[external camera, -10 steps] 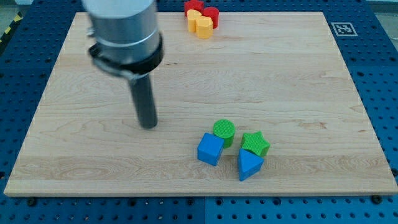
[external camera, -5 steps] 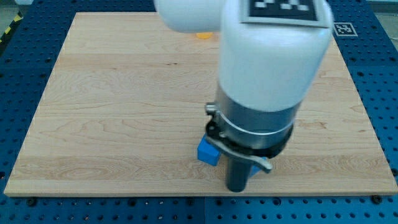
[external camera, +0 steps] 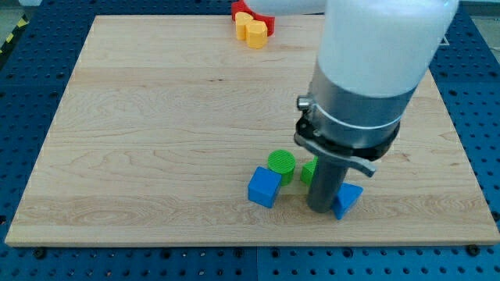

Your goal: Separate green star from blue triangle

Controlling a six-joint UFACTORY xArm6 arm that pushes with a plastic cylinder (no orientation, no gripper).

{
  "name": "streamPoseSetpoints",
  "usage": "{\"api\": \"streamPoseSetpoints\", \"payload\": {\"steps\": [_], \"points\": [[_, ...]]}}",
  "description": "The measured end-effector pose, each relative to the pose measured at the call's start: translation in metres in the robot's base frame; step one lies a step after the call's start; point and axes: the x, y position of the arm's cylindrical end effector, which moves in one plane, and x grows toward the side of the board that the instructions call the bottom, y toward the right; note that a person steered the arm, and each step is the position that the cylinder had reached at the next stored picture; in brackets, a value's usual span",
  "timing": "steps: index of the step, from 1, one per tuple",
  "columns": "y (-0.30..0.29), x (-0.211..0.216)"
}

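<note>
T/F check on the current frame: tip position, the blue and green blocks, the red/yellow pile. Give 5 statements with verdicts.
1. My tip sits between the blue cube and the blue triangle. True.
2. The green star is in full view. False: the rod hides most of it, only a green sliver shows.
3. The green cylinder stands at the view's upper right of the blue cube. True.
4. The yellow block lies near the view's bottom edge. False: it lies at the view's top, beside the red block.
5. The blue triangle is at the view's left of my tip. False: it is at the right.
</note>
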Motion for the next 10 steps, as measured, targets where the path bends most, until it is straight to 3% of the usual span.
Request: {"api": "streamPoseSetpoints", "payload": {"steps": [1,4,6,10], "points": [[0.025,-0.013],[0.022,-0.018],[0.003,0.006],[0.000,-0.082]]}}
